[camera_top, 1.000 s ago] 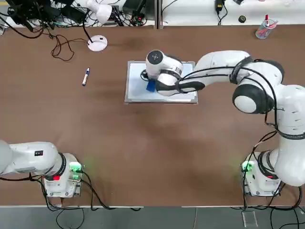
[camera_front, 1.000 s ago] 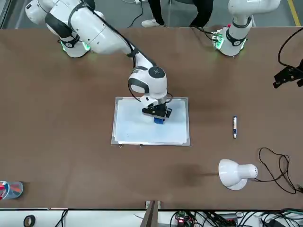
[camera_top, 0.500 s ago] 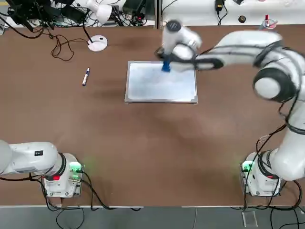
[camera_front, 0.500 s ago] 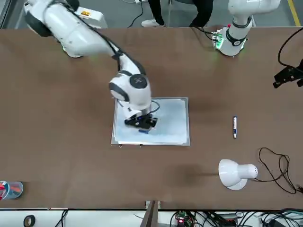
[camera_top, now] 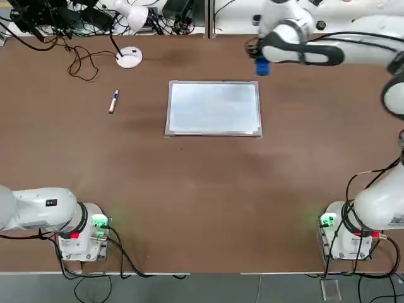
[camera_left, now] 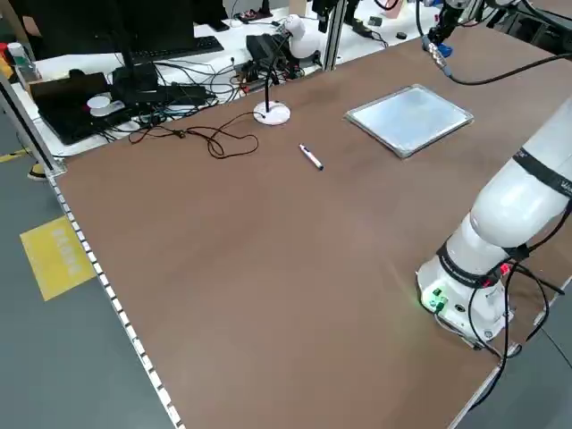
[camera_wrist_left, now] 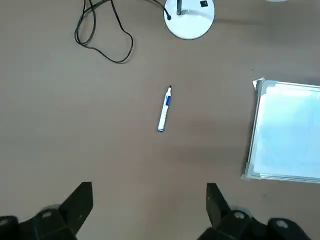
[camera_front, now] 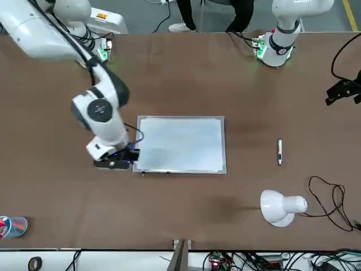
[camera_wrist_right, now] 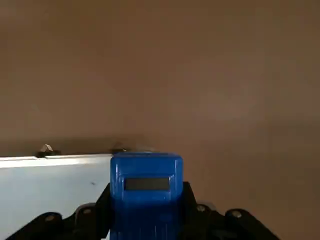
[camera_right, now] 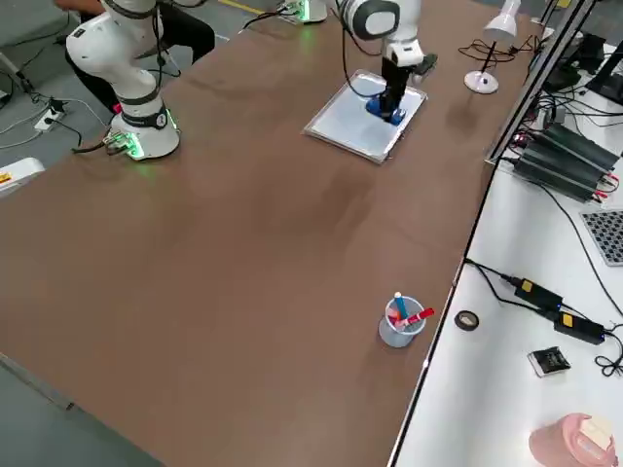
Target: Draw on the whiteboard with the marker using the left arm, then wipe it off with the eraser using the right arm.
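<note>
The right gripper (camera_top: 261, 65) is clamped on the eraser (camera_wrist_right: 145, 187), just off the board's (camera_top: 213, 108) far right corner. The left gripper (camera_wrist_left: 149, 200) hangs wide apart, empty, the marker (camera_wrist_left: 164, 108) well ahead of it.

Right gripper (camera_top: 261, 65) clamped shut, arm stretched far out — left gripper (camera_wrist_left: 149, 210) parked, fingers spread.

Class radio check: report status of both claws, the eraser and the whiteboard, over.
Right claw shut on eraser, off the whiteboard at its far right corner. Left claw open, parked. Marker lying on table. Nothing in the way.
</note>
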You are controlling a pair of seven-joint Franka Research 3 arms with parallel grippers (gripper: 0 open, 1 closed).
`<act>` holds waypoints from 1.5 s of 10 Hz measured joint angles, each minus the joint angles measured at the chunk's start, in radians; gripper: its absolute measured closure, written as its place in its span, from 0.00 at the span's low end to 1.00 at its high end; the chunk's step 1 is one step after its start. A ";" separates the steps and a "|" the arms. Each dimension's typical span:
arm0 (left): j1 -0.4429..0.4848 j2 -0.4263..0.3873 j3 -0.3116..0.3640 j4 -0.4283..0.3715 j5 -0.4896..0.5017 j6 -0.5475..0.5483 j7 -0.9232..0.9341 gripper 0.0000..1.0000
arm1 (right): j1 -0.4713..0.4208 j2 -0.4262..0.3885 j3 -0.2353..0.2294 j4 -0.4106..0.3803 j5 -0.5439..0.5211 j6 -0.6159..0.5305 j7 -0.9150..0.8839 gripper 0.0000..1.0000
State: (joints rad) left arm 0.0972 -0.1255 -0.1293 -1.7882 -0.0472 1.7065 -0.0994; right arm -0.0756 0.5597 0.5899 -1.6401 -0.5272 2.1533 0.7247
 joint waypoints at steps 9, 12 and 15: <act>0.000 0.000 0.000 0.000 0.000 0.000 0.000 0.00 | -0.388 -0.236 0.005 -0.539 -0.004 0.337 -0.228 0.44; 0.000 0.000 0.000 0.000 0.000 0.000 0.000 0.00 | -0.520 -0.258 0.004 -0.676 -0.005 0.481 -0.230 0.44; -0.001 0.000 0.000 0.000 0.000 0.000 0.000 0.00 | -0.564 -0.259 0.004 -0.761 -0.005 0.586 -0.230 0.44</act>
State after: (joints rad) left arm 0.0967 -0.1255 -0.1295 -1.7886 -0.0472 1.7065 -0.0994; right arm -0.6394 0.3004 0.5940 -2.4016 -0.5322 2.7390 0.4945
